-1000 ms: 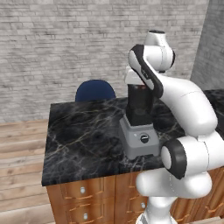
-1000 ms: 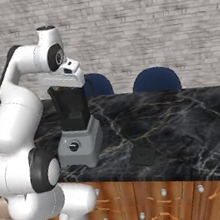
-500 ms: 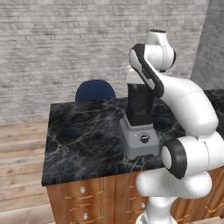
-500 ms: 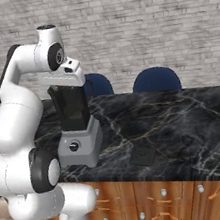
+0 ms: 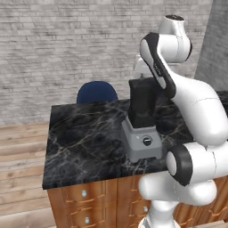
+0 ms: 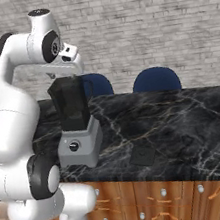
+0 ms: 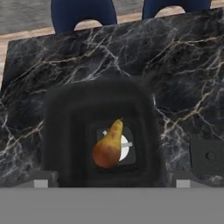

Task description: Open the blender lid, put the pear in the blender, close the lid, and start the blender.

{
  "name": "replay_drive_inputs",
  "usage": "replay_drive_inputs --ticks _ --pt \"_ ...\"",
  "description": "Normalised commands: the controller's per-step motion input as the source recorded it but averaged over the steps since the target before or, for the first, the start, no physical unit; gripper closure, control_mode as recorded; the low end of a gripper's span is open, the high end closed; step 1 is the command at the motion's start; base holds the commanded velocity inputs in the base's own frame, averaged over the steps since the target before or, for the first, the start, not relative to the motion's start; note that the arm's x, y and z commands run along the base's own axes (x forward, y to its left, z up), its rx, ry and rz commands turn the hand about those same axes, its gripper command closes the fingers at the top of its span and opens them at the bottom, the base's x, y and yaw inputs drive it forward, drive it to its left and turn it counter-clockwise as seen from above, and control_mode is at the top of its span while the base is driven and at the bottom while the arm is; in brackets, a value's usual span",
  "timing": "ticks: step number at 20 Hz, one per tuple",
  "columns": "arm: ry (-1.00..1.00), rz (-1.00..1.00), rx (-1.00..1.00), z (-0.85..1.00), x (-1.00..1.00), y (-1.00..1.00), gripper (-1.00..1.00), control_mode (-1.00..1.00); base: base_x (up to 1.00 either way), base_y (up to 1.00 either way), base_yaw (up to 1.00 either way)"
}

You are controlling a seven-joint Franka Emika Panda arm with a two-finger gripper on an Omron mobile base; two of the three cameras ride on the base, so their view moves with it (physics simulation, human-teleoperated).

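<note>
In the left base view, your gripper (image 5: pixel 143 76) hangs right over the open mouth of the blender (image 5: pixel 141 124), which stands on the counter (image 5: pixel 84 142) near its front edge. The forearm hides the fingers here, so you cannot tell their spread from this side.

In the right base view, look for the lid (image 6: pixel 143 154): it lies flat on the counter at about four o'clock from the blender's grey base, near the front edge and well apart from the jar. The hand sits just above the jar's rim, at twelve o'clock over it.

In the hand view you look straight down the jar. The pear (image 7: pixel 108 145) lies at the bottom, on the blade, its narrow end pointing to about one o'clock. The fingers are spread wide and hold nothing; the pear is released and inside. The lid sits at about three o'clock from the jar, flat, knob up. Your next reach, I judge, goes that way: sideways and down to the lid.
</note>
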Motion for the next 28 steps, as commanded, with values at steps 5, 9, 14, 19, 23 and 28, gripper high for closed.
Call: replay_drive_inputs --ticks 5,9,14,19,23,28 --pt "-0.10 0.00 0.06 -0.04 -0.63 -0.77 -1.00 -1.00 0.00 0.00 0.00" --pt "-0.03 -0.01 0.00 -0.65 -0.78 -1.00 -1.00 -1.00 0.00 0.00 0.00" --pt "0.00 -0.01 0.00 -0.99 -0.57 -1.00 -1.00 -1.00 0.00 0.00 0.00" --pt "0.01 0.00 -0.01 -1.00 -0.34 -1.00 -1.00 -1.00 0.00 0.00 0.00" --pt "0.10 0.00 -0.08 -0.86 0.00 -0.63 -1.00 -1.00 0.00 0.00 0.00" --pt "0.20 0.00 -0.05 -0.62 0.17 -0.05 -1.00 -1.00 0.00 0.00 0.00"
